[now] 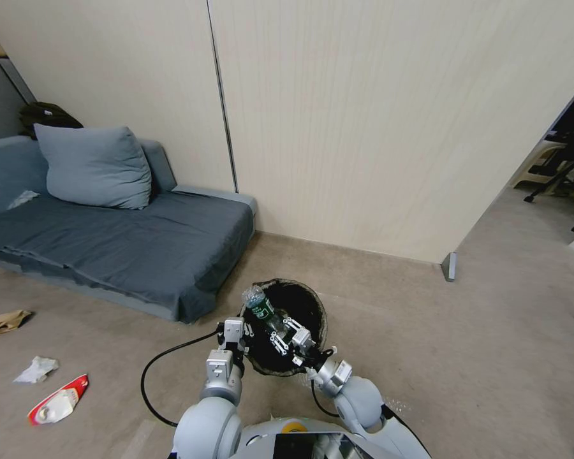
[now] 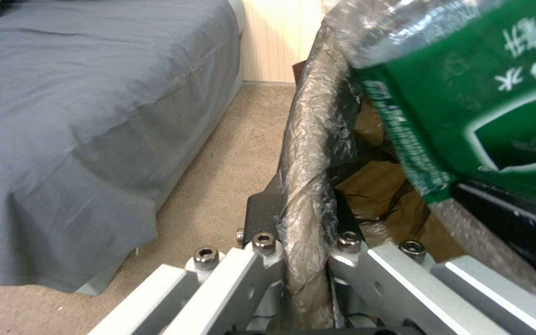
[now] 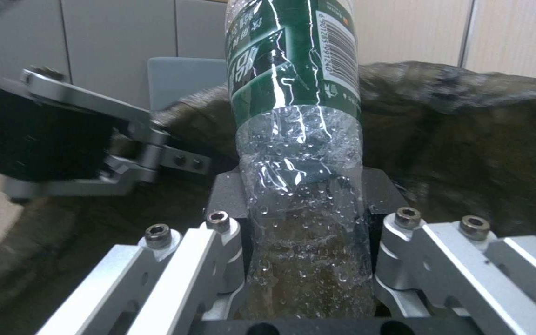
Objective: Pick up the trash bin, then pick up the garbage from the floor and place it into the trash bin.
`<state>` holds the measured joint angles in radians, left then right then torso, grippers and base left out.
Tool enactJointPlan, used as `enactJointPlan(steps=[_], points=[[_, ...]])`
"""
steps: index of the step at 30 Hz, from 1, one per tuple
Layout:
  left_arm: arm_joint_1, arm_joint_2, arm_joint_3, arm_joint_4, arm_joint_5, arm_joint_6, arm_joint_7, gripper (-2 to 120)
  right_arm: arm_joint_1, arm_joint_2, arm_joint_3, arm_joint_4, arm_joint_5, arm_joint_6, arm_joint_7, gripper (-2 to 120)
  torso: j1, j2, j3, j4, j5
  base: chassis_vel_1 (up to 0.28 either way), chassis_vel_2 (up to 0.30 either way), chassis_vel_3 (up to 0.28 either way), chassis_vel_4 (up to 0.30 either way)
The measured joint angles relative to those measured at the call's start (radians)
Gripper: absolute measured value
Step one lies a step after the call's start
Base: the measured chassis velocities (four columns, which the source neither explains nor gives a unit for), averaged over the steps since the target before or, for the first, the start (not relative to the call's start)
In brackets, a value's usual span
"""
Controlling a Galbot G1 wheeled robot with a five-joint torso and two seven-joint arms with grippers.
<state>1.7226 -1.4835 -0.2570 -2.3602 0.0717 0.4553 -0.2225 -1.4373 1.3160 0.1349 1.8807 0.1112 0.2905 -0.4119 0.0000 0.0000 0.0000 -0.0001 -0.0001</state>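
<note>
Beige carpet runs from a grey sofa (image 1: 108, 255) to the panelled wall; the left gripper (image 1: 235, 331) pinches the trash bin (image 1: 312, 299) by its bagged near-left rim, holding it up. The right gripper (image 1: 286, 336) clamps a clear green-labelled bottle (image 1: 261, 308) over the mouth; I judge the drop-in step is underway, needing only a release; wrappers (image 1: 57, 400) wait at the floor's left edge

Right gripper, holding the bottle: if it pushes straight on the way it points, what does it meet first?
Probably the trash bin: the right gripper aims the bottle over the open mouth toward the bagged rim beyond. The left gripper clamps the rim off to one side. Depth is unclear.
</note>
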Motion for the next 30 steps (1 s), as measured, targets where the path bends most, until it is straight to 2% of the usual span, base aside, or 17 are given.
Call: enactJointPlan(steps=[7,11,12,16,17,20,22,24,25,27,30], points=[[0.000,0.001,-0.003,-0.004,0.000,-0.001,0.001,1,-0.002,-0.001,0.018,-0.010,-0.002,0.000,0.003,26,0.000,0.000,0.000,0.0000,0.0000,0.000,0.000,0.000,0.000],[-0.001,0.001,-0.003,-0.004,-0.001,-0.002,0.001,1,-0.003,0.000,0.023,-0.009,-0.003,0.000,0.006,42,0.000,0.000,0.000,0.0001,0.0001,0.000,0.000,0.000,0.000],[-0.001,0.001,-0.003,-0.004,-0.001,-0.002,0.001,1,-0.003,0.000,0.023,-0.009,-0.003,0.000,0.006,42,0.000,0.000,0.000,0.0001,0.0001,0.000,0.000,0.000,0.000],[-0.002,0.001,-0.003,-0.004,-0.007,-0.002,0.003,1,-0.004,0.002,0.031,-0.003,-0.002,0.000,0.007,61,0.000,0.000,0.000,0.0001,0.0001,0.000,0.000,0.000,0.000],[-0.002,0.001,-0.003,-0.004,-0.007,-0.002,0.003,1,-0.004,0.002,0.031,-0.003,-0.002,0.000,0.007,61,0.000,0.000,0.000,0.0001,0.0001,0.000,0.000,0.000,0.000],[-0.002,0.001,-0.004,-0.004,-0.010,-0.003,0.004,1,-0.011,0.002,0.037,0.008,-0.002,0.000,0.007,76,0.000,0.000,0.000,0.0001,0.0001,0.000,0.000,0.000,0.000],[-0.002,0.001,-0.004,-0.005,-0.011,-0.003,0.004,1,-0.014,0.001,0.039,0.014,-0.002,0.000,0.007,79,0.000,0.000,0.000,0.0000,0.0000,0.000,0.000,0.000,0.000],[-0.002,0.001,-0.008,-0.005,-0.011,-0.003,0.003,1,-0.021,-0.002,0.044,0.031,-0.001,0.000,0.007,90,0.000,0.000,0.000,0.0001,0.0001,0.000,0.000,0.000,0.000],[-0.002,0.001,-0.008,-0.005,-0.011,-0.003,0.003,1,-0.021,-0.002,0.044,0.031,-0.001,0.000,0.007,90,0.000,0.000,0.000,0.0001,0.0001,0.000,0.000,0.000,0.000],[-0.001,0.001,-0.008,-0.006,-0.013,-0.003,0.005,1,-0.026,-0.005,0.048,0.045,-0.001,0.000,0.007,98,0.000,0.000,0.000,0.0001,0.0001,0.000,0.000,0.000,0.000],[-0.001,0.001,-0.007,-0.006,-0.014,-0.002,0.007,1,-0.031,-0.007,0.050,0.062,-0.001,0.000,0.007,100,0.000,0.000,0.000,0.0001,0.0001,0.000,0.000,0.000,0.000]])
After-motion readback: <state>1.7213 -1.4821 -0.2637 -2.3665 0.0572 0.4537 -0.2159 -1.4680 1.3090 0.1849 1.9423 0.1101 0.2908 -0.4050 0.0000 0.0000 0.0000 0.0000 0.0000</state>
